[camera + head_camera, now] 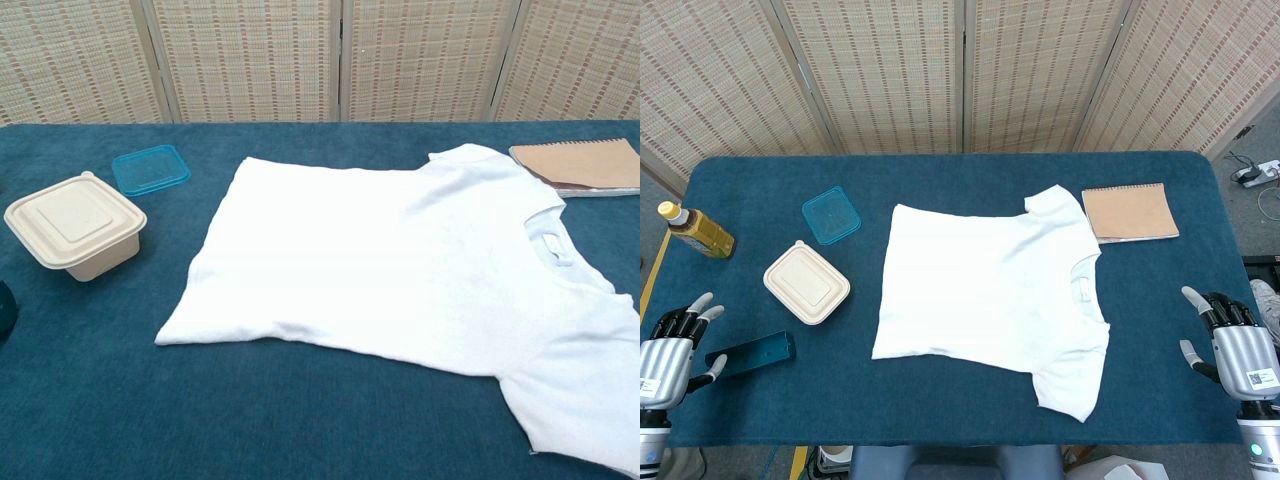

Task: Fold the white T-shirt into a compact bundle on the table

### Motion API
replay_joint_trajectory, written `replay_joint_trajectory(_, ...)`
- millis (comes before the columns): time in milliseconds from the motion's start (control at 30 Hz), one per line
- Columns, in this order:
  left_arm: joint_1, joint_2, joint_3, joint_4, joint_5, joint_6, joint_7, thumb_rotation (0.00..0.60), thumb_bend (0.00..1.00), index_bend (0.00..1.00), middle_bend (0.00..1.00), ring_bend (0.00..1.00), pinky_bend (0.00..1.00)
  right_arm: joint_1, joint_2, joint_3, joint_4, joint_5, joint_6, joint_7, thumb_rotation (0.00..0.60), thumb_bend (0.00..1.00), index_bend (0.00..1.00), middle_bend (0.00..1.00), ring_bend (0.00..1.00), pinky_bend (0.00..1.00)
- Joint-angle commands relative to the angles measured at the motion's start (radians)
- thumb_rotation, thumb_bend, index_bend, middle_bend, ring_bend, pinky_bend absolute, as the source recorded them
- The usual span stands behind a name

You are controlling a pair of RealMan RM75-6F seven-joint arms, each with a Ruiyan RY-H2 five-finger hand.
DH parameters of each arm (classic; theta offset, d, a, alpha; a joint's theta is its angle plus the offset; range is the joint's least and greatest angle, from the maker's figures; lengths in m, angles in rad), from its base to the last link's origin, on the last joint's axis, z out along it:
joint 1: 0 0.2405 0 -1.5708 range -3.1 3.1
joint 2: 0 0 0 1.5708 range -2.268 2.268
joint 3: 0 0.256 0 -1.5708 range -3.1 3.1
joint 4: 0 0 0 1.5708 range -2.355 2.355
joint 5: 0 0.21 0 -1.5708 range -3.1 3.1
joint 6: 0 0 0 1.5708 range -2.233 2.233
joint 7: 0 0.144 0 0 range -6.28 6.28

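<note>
The white T-shirt [990, 295] lies spread flat in the middle of the blue table, its collar toward the right and its hem toward the left; the chest view shows the T-shirt [400, 265] filling about a third of the frame. My left hand [675, 345] hovers at the table's front left corner, fingers apart and holding nothing. At the front right edge my right hand [1230, 340] is likewise spread and empty, well clear of the shirt's near sleeve. Neither hand shows in the chest view.
A beige lidded food box [807, 283] and a blue square lid [831, 215] sit left of the shirt. A tea bottle [695, 230] stands at the far left, a dark blue tray [752, 355] near my left hand. A brown spiral notebook [1130, 212] lies back right.
</note>
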Motion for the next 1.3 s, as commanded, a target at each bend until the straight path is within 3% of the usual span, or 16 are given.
replay_joint_trajectory(33, 0.000, -0.001, 0.000, 0.001, 0.001, 0.001, 0.000, 0.600, 0.29, 0.25, 0.13, 0.15, 0.14, 0.001, 0.000, 0.000, 0.001, 0.001, -0.002, 0.000, 0.600, 0.30, 0.17, 0.26, 0.16, 0.22)
replay_joint_trajectory(467, -0.008, -0.003, -0.001, 0.005, 0.026, 0.011, -0.014, 0.600, 0.29, 0.25, 0.13, 0.15, 0.14, -0.003, 0.006, 0.013, 0.006, -0.008, 0.027, 0.008, 0.600, 0.30, 0.17, 0.26, 0.16, 0.22)
replay_joint_trajectory(767, -0.074, -0.001, 0.010, 0.034, 0.153, -0.013, -0.079, 0.600, 0.29, 0.31, 0.18, 0.20, 0.14, 0.006, 0.037, 0.047, -0.005, -0.015, 0.058, 0.025, 0.600, 0.30, 0.17, 0.26, 0.16, 0.22)
replay_joint_trajectory(1067, -0.178, -0.050, 0.048, 0.058, 0.278, -0.117, -0.082, 0.600, 0.29, 0.36, 0.29, 0.32, 0.29, 0.010, 0.061, 0.055, -0.014, -0.015, 0.060, 0.049, 0.600, 0.30, 0.17, 0.26, 0.16, 0.22)
replay_joint_trajectory(1300, -0.247, -0.151, 0.067, 0.107, 0.324, -0.198, -0.052, 0.600, 0.29, 0.39, 0.40, 0.45, 0.49, 0.008, 0.066, 0.046, -0.015, -0.024, 0.057, 0.060, 0.600, 0.30, 0.17, 0.26, 0.16, 0.22)
